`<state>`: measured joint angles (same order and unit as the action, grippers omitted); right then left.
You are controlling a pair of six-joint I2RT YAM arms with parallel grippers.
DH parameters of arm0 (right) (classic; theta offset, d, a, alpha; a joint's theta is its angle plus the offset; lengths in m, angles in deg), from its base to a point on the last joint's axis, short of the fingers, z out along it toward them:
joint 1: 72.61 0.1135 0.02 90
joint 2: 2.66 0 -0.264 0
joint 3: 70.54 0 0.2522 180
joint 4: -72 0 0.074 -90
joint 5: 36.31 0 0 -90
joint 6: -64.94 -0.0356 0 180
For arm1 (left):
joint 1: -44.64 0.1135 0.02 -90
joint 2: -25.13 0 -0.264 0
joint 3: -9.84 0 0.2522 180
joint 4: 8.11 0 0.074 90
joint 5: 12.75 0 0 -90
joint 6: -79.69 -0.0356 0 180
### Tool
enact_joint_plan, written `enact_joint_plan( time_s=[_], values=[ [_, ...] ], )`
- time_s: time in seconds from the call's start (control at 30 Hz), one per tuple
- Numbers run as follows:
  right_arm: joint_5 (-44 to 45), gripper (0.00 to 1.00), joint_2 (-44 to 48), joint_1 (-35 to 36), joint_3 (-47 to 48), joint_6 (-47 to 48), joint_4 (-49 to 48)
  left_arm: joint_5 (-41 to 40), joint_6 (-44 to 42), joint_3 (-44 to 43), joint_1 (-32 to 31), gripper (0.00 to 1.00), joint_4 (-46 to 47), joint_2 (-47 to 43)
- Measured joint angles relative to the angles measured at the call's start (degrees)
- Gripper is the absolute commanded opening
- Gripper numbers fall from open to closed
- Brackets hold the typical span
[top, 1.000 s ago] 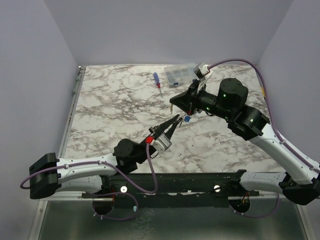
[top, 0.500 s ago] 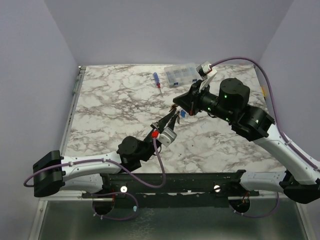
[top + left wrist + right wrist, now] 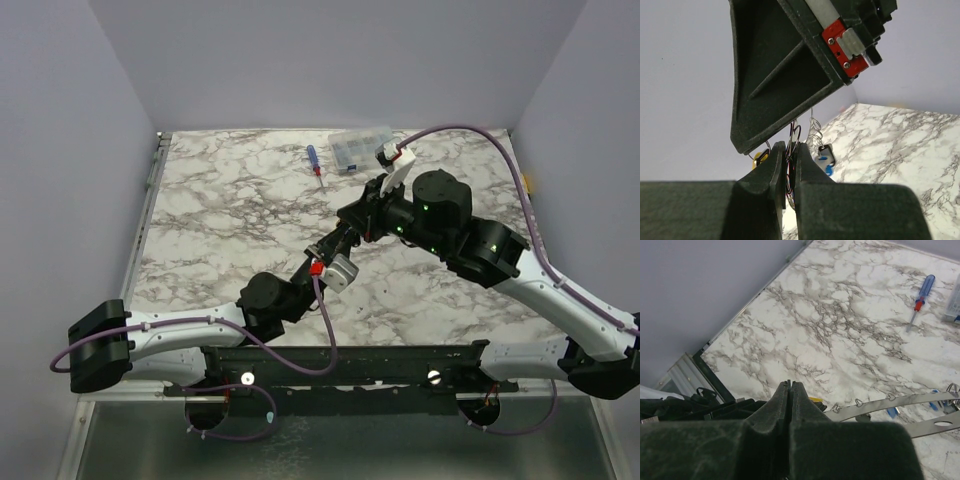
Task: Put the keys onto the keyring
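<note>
Two grippers meet in mid-air above the marble table (image 3: 840, 315); the left gripper (image 3: 790, 147) has its jaws almost together, clamped on a thin wire loop (image 3: 794, 135); the right gripper (image 3: 790, 385) is pressed fully together, and whether it pinches anything thin cannot be told. The keyring (image 3: 890, 402) hangs just beside the right gripper, seemingly clear of the table; a blue key (image 3: 826, 164) and a yellow key (image 3: 759, 159) dangle close by. Likely risks: the slim loop twists out of the narrow pinch; the crowded fingers knock each other; loosened keys drop to the marble.
</note>
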<state>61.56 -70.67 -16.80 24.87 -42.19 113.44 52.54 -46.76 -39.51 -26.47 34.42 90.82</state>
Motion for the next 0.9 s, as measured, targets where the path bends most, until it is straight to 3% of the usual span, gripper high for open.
enact_joint_plan(
  time_s=[0.9],
  values=[
    [1.49,0.0,3.65,0.11,0.26,-0.68,-0.11,0.02,2.36,0.48,-0.13,0.0,-0.5,-2.91]
  ],
)
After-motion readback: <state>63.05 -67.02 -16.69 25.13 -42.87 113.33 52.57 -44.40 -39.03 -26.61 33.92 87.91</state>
